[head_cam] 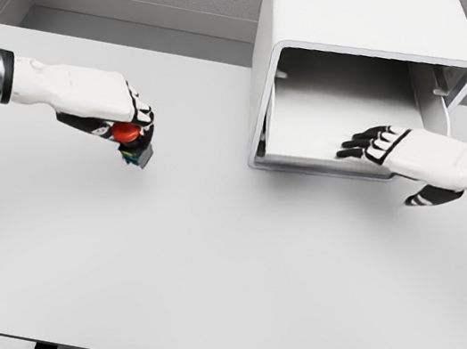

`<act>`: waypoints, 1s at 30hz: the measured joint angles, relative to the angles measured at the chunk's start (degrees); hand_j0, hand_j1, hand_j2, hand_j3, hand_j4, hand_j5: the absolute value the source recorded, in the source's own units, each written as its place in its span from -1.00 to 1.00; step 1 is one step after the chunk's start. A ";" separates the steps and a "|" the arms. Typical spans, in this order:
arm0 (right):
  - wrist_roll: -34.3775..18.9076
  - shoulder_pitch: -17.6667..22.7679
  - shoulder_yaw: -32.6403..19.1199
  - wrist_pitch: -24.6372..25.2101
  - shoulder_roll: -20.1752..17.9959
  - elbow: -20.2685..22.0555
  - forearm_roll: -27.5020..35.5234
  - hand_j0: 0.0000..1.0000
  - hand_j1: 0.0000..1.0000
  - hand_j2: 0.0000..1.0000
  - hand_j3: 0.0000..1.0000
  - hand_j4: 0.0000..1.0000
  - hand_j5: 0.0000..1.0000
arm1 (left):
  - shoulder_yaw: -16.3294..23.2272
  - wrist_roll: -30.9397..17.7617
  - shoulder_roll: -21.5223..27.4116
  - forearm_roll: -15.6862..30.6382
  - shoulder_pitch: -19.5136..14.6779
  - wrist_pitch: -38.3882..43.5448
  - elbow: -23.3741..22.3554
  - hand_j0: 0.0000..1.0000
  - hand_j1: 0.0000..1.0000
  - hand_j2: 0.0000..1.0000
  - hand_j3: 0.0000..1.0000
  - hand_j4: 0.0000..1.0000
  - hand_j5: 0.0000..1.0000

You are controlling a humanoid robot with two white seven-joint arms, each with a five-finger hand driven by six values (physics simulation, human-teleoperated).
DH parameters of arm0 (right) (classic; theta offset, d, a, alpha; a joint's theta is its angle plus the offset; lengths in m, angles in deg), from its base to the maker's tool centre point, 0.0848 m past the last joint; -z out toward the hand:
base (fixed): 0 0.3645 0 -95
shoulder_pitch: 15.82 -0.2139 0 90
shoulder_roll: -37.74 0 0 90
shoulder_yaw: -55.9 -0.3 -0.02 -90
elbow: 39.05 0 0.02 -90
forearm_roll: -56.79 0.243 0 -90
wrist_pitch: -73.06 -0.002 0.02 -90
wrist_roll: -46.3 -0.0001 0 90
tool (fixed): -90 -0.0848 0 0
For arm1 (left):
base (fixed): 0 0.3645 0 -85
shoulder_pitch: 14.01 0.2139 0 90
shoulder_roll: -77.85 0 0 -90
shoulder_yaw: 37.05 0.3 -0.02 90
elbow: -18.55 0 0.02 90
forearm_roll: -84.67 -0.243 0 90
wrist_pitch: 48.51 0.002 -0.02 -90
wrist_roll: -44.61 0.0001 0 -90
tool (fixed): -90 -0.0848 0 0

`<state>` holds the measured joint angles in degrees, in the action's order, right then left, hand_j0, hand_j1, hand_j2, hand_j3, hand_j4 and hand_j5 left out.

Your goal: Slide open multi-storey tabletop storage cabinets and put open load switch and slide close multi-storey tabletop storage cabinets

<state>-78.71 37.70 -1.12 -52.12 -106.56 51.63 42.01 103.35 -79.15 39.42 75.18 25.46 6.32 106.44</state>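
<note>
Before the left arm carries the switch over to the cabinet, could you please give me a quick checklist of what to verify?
1. Left hand grasps the load switch, red button visible: ok.
2. Storage cabinet drawer pulled open: ok.
3. Drawer floor free of other items: ok.
4. Drawer opening free of the right hand: not ok, its fingers lie spread over the drawer front.
5. Table between switch and cabinet unobstructed: ok.
6. Grip firmness on the switch: cannot tell.

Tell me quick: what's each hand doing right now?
Left hand: closed on the red-topped switch.
Right hand: open, fingers spread, holding nothing, at the open drawer.
</note>
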 measured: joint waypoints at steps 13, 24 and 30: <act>-0.02 5.89 -8.19 0.00 -3.06 4.98 3.60 1.00 1.00 1.00 1.00 1.00 1.00 | -0.03 -0.01 -2.75 2.35 -2.90 -0.07 -0.60 -0.18 -0.18 -0.18 -0.18 -0.18 -0.18; -0.03 15.82 -23.85 -0.04 -6.54 8.38 10.32 1.00 1.00 1.00 1.00 1.00 1.00 | 0.01 -0.02 -6.15 3.57 -5.27 -0.02 -0.63 -0.18 -0.18 -0.18 -0.18 -0.18 -0.18; 0.02 26.93 -38.70 0.20 -8.37 8.52 15.86 1.00 1.00 1.00 1.00 1.00 1.00 | 0.10 -0.52 -11.91 3.26 -8.35 -0.05 -2.99 -0.18 -0.18 -0.18 -0.18 -0.18 -0.18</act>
<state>-78.69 64.64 -39.82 -51.92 -114.93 60.14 57.87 103.45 -79.67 27.51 78.44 17.11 6.27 103.44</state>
